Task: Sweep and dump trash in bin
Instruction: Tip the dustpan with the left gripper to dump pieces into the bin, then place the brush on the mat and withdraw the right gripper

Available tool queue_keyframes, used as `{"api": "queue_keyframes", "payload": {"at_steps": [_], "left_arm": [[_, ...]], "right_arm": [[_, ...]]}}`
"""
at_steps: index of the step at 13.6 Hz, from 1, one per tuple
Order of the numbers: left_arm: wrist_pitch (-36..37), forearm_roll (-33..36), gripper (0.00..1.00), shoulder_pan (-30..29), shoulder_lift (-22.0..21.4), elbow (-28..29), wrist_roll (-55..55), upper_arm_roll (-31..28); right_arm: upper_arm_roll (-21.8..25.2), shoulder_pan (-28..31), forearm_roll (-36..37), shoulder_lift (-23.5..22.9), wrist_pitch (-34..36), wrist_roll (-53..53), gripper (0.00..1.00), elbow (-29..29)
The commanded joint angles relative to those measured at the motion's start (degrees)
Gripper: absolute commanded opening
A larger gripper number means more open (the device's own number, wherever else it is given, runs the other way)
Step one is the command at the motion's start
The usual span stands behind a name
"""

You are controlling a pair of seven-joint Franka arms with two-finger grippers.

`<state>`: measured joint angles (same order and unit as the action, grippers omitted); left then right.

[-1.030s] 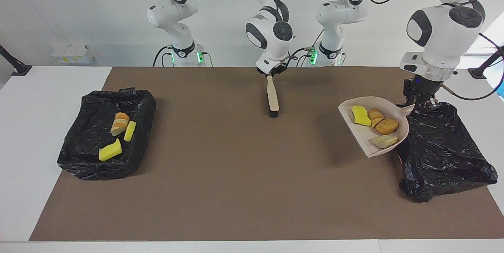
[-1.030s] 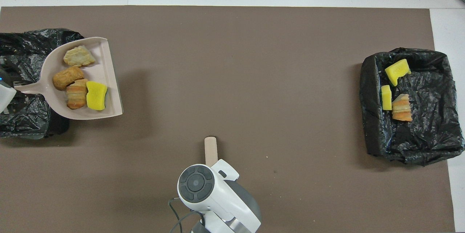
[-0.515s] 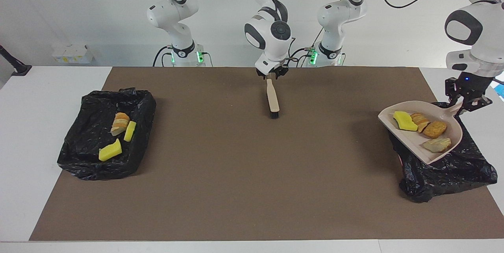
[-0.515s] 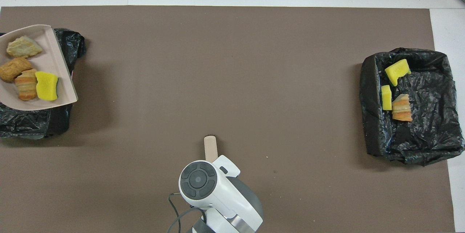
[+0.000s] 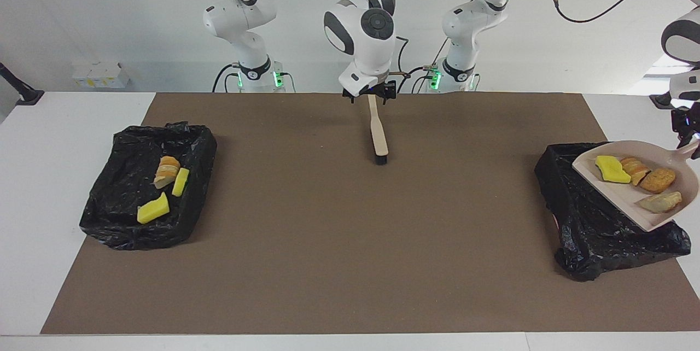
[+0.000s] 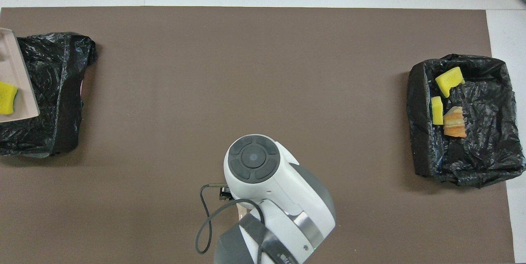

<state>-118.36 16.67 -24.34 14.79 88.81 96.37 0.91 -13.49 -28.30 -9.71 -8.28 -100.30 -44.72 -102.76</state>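
nearest the robots, at mid-desk: right tool, well above the handle end of the brush. fingers spread, raised clear of the handle end, pinching nothing. brush flat on the brown mat, handle toward the robots, bristle end farther out.

at the left arm's end of the desk: left tool, partly cut by the view's edge, pressed together on the handle of the dustpan. dustpan raised over the left-end bin, which is lined with a black bag.

trash, first group, four pieces in the dustpan:
- yellow sponge, at the pan's open lip, toward mid-desk.
- striped pastry, touching the sponge.
- brown piece, just beside the pastry, toward the handle.
- pale piece, apart from the other three.

in the overhead view, only the dustpan's lip and the sponge in frame.

at the right arm's end of the desk: right-end bin, also lined with a black bag, resting on the mat's edge.

trash, second group, three pieces in the right-end bin:
- layered pastry, nearest the robots.
- small yellow block, touching the layered pastry.
- yellow wedge, farthest out, apart from the other two.
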Motion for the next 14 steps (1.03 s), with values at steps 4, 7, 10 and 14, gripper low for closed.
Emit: {"api": "queue_keyframes", "payload": {"at_steps": [4, 7, 10, 14], "left_arm": [[0.85, 14.00, 0.00, 0.88, 2.26, -3.47, 0.75, 0.58], [3.82, 18.89, 0.00, 3.59, 1.91, -3.38, 0.66, 0.58], [5.85, 21.64, 0.00, 5.27, 1.73, -3.29, -0.04, 0.58], [8.31, 28.75, 0.00, 7.37, 1.56, -3.38, -3.01, 0.58]], "right_arm": [[0.21, 9.21, 6.53, 1.25, 5.03, 13.58, 1.00, 4.59], [0.21, 15.79, 7.78, 3.17, 5.55, 20.69, 1.00, 6.16], [0.30, 23.88, 9.09, 5.89, 7.31, 36.32, 1.00, 6.26], [0.30, 32.06, 14.19, 6.43, 7.66, 50.07, 1.00, 6.26]]}}
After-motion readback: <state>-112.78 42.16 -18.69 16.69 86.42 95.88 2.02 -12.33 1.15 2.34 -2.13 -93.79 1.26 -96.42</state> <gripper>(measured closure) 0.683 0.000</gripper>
